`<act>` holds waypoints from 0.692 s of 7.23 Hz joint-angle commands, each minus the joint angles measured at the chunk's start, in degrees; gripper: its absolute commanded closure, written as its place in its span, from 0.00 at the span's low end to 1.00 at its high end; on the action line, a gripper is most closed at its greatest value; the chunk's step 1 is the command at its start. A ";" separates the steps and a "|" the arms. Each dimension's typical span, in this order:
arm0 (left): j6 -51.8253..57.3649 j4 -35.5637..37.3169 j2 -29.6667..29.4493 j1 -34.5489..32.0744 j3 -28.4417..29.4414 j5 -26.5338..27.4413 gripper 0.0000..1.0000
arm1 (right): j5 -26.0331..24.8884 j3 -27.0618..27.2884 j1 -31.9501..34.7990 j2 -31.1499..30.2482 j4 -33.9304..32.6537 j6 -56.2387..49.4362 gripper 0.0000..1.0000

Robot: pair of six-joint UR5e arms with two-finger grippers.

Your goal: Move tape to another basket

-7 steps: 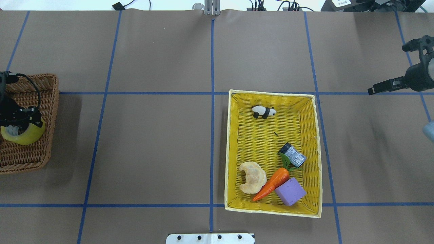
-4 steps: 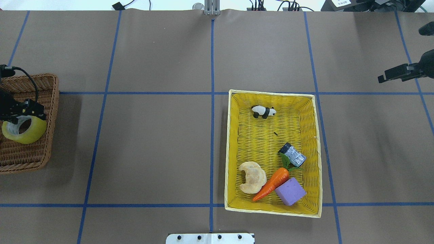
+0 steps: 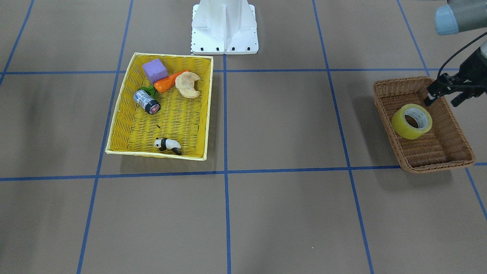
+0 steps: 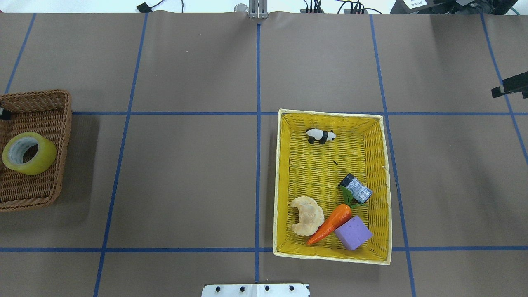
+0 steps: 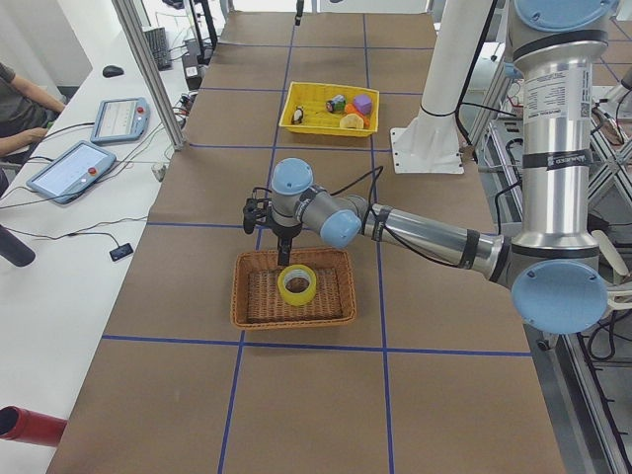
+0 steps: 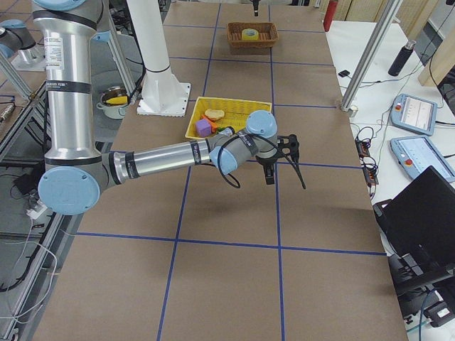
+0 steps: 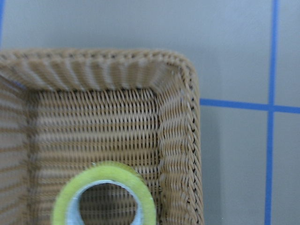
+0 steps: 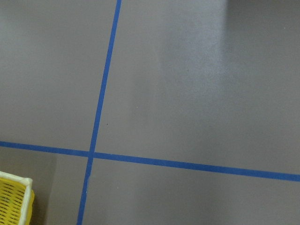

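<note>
Jaws on the left arm stand wide open and hold nothing. These left jaws hang above the low brown basket, off to one side of the roll. A second ago they were down around that roll; since then they have let go and lifted clear of it. The right jaws show only as one dark finger at the edge of the overhead view, so I cannot tell whether they are parted. They have drawn further out of that view in the same second.

Under both sets of jaws lies the brown paper-covered table (image 4: 185, 177). The large bright yellow woven basket (image 4: 282, 185) sits between the two sets, well apart from the left jaws. Below the left jaws is the rectangular dark brown wicker tray basket (image 3: 384, 95). In it, just past the fingertips and not touching them, lies the wide roll of translucent yellow packing tape (image 3: 401, 127).

With the roll free on the wicker floor, I judge the transfer done, with only the withdrawal left.

The roll's hole faces up toward the left jaws, so its axis stands near upright, perhaps tipped a little. As a ring it is wider than tall and has no long axis along the basket floor.
</note>
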 commanded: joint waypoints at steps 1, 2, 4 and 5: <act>18.38 8.73 0.46 -7.16 -0.45 0.05 0.02 | 0.86 -0.03 5.84 -1.50 -9.60 -13.95 0.01; 20.98 11.40 0.20 -7.70 -0.45 0.31 0.02 | -0.02 -0.20 8.92 0.16 -18.64 -23.44 0.01; 21.18 11.34 0.19 -9.20 2.17 -0.21 0.02 | -3.35 -0.21 10.53 3.51 -27.06 -29.93 0.00; 19.88 11.42 1.06 -9.29 1.75 -0.12 0.02 | -4.67 0.06 10.53 3.17 -27.16 -29.95 0.00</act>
